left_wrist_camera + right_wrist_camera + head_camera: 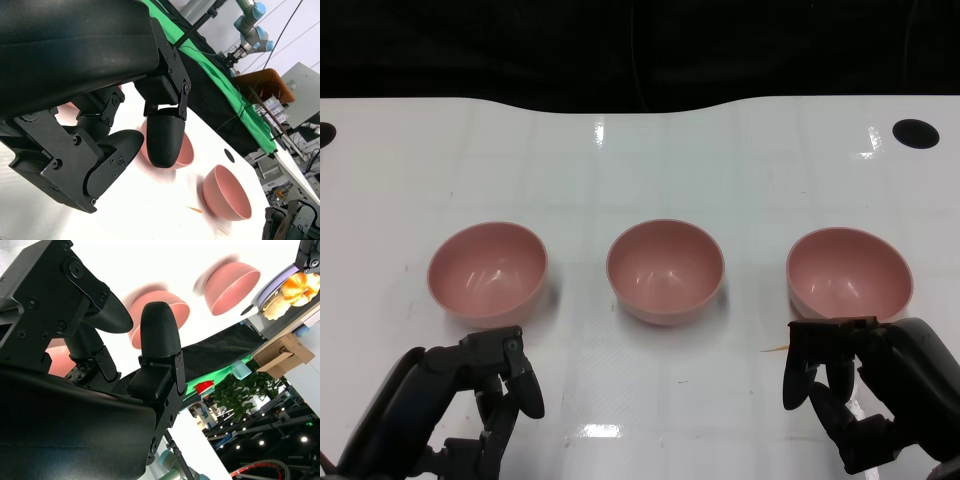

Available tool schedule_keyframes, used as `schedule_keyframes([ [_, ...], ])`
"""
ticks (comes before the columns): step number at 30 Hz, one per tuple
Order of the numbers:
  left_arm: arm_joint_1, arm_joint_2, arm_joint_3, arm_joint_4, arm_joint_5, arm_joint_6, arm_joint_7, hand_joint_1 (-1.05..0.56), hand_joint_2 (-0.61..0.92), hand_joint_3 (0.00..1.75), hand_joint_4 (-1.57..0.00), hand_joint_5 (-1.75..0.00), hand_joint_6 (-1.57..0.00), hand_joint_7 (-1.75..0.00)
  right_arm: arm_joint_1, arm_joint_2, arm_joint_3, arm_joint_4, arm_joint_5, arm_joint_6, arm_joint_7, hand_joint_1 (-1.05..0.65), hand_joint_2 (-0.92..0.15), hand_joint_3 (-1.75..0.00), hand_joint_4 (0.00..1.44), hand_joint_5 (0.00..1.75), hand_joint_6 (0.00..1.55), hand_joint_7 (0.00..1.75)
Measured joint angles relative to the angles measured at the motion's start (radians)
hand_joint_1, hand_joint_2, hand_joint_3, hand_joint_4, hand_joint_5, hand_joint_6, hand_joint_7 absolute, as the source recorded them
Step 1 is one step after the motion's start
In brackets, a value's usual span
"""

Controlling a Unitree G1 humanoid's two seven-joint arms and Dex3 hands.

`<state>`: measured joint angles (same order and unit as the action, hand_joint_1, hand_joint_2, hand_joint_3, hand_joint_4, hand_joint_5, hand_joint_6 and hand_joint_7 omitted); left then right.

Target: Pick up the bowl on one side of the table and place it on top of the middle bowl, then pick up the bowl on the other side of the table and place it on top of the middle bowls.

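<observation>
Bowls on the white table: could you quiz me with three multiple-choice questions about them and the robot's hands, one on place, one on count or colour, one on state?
1. Where does the left hand sit?
A. Just in front of the left bowl
B. Inside the middle bowl
C. Beyond the right bowl

2. How many pink bowls stand on the table?
A. One
B. Three
C. Five

3. What state are the bowls in?
A. Stacked in one pile
B. Turned upside down
C. Upright, apart, in a row

Answers: 1 A, the head view shows that hand just short of the left bowl, on the robot's side. 2 B, three pink bowls show there. 3 C, each stands open side up with bare table between; neither the left hand nor the right hand holds one.
</observation>
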<state>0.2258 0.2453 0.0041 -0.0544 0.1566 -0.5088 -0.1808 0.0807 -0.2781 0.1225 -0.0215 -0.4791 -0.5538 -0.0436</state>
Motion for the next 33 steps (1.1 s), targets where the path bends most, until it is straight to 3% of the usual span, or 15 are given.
schedule_keyframes([
  [20, -0.003, 0.010, 0.002, 0.020, 0.005, -0.008, 0.000, -0.08, 0.33, 1.46, -0.87, -1.73, -0.79, -1.56, -0.008, 0.002, 0.002, 0.001, -0.012, 0.010, -0.017, -0.10, -0.13, -1.66, 0.93, 1.75, 0.84, 1.44],
  [24, -0.003, 0.010, 0.002, 0.020, 0.006, -0.008, 0.001, -0.08, 0.33, 1.46, -0.87, -1.72, -0.79, -1.56, -0.008, 0.002, 0.001, 0.001, -0.035, 0.017, -0.030, -0.10, -0.15, -1.61, 0.89, 1.75, 0.87, 1.29],
  [27, -0.003, 0.010, 0.002, 0.020, 0.006, -0.008, 0.001, -0.08, 0.34, 1.44, -0.86, -1.72, -0.79, -1.54, -0.008, 0.003, -0.001, 0.001, -0.044, 0.030, -0.047, -0.11, -0.30, -1.35, 0.83, 1.60, 0.87, 0.97],
  [29, -0.003, 0.010, 0.002, 0.020, 0.007, -0.009, 0.001, -0.08, 0.35, 1.44, -0.86, -1.72, -0.79, -1.53, -0.011, 0.005, -0.004, 0.000, -0.064, 0.056, -0.063, -0.15, -0.43, -1.03, 0.75, 1.41, 0.83, 0.73],
  [32, -0.003, 0.010, 0.002, 0.022, 0.008, -0.017, 0.001, -0.08, 0.35, 1.44, -0.87, -1.71, -0.80, -1.52, -0.018, 0.007, -0.009, -0.001, -0.089, 0.091, -0.090, -0.19, -0.53, -0.76, 0.69, 1.21, 0.80, 0.53],
  [33, -0.003, 0.010, 0.002, 0.023, 0.009, -0.019, 0.001, -0.08, 0.35, 1.44, -0.87, -1.71, -0.80, -1.52, -0.020, 0.007, -0.010, -0.003, -0.099, 0.097, -0.099, -0.21, -0.60, -0.60, 0.66, 1.13, 0.77, 0.46],
])
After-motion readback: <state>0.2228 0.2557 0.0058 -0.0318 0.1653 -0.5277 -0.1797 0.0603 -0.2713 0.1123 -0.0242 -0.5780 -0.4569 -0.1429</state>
